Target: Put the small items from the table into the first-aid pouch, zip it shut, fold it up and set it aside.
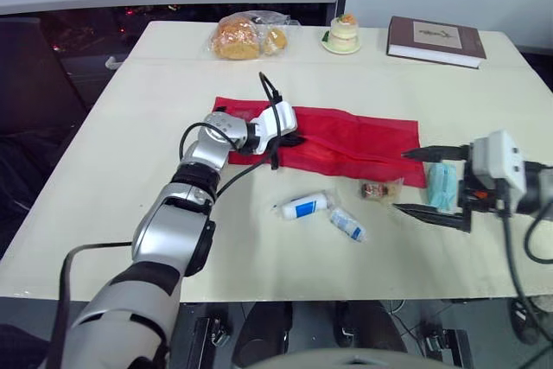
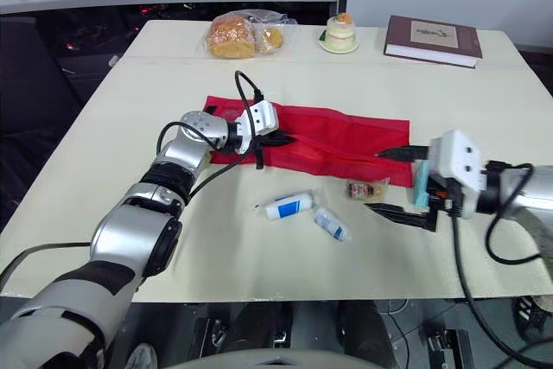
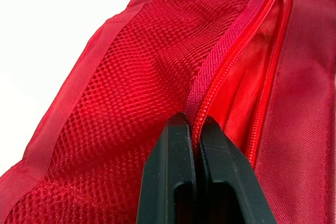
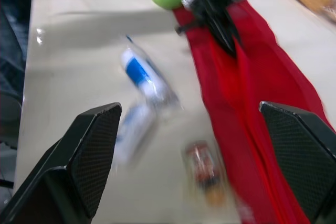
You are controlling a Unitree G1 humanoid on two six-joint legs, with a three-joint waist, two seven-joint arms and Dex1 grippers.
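Nearest the front edge of the cream-coloured table (image 1: 121,179) lie two small items side by side: a little white tube with a blue label (image 1: 304,206) and, just to its right and slightly nearer, a smaller white and blue sachet-like tube (image 1: 347,225). A little beyond them rests a small clear-wrapped brownish packet (image 1: 378,188), just short of the near edge of the pouch. The right gripper (image 1: 401,181) hovers low over the table at this packet's right, its two black fingers spread wide apart with nothing between them and pointing toward the packet and the tubes. A pale teal flat packet (image 1: 441,186) sits by that gripper's wrist at the pouch's right end; whether the two touch cannot be told. Behind the small items the long red fabric first-aid pouch (image 1: 363,140) lies flat and unfolded across the middle of the table, its zip open along part of its length, with a mesh panel on one side of the opening. None of the small items is inside it. The left gripper (image 3: 193,121) is at the pouch's left part, its fingers pressed together and pinching the edge of the red zip tape, lifting it slightly into a ridge. Along the far edge of the table stand a clear plastic bag of bread rolls (image 1: 246,36), a small layered cake on a plate (image 1: 342,34) and a brown hardcover book (image 1: 435,41), all well apart from the pouch.
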